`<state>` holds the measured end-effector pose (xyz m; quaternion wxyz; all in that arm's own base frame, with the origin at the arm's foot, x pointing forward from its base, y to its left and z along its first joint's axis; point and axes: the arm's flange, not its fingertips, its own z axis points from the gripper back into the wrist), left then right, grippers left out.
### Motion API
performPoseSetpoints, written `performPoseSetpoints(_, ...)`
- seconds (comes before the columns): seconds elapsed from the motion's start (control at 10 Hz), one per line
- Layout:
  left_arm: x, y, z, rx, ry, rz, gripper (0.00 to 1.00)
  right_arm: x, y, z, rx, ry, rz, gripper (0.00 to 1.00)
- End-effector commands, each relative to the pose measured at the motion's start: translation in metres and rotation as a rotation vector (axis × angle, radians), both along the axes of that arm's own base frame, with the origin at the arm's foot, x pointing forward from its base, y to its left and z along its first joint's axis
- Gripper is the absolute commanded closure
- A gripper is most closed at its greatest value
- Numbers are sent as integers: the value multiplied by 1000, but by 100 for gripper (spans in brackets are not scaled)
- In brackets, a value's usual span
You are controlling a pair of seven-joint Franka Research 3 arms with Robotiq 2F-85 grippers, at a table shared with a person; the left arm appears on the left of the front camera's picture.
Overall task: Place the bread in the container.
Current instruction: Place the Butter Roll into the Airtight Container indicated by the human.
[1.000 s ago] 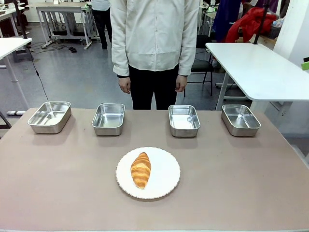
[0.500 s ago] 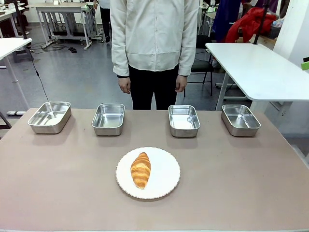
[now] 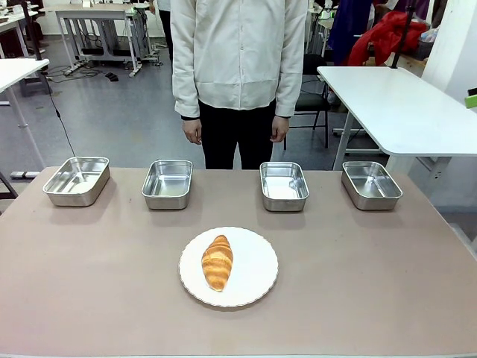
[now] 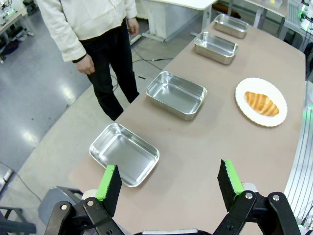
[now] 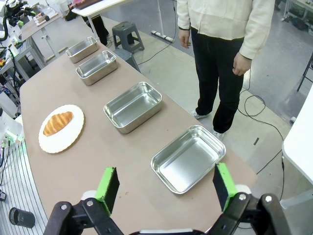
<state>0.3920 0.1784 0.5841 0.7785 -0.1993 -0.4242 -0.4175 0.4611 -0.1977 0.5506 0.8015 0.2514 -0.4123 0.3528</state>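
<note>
Currently, left gripper [image 4: 169,166] jaws stand apart, empty, low in its wrist view. Bread [image 3: 218,262] lies on white plate [image 3: 257,268], lower centre of front view, below four containers [image 3: 167,183] in a row. Right gripper [image 5: 166,168] jaws likewise apart, empty.

The bread [image 3: 218,262], a golden-brown croissant with a ridged crust, is laid whole on a round white plate [image 3: 257,277] at the near middle of the tabletop [image 3: 89,283], its tapered ends pointing near and far. Four shiny, empty steel containers [image 3: 77,180] [image 3: 168,183] [image 3: 284,185] [image 3: 371,184] are lined up beyond it, well apart.
</note>
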Motion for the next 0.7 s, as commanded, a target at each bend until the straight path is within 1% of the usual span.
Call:
performPoseSetpoints(0.0,-1,0,1,2,-10,-12,0,0,1,1,2,-4,0,0)
performPoseSetpoints(0.6,-1,0,1,2,-10,-12,0,0,1,1,2,-4,0,0)
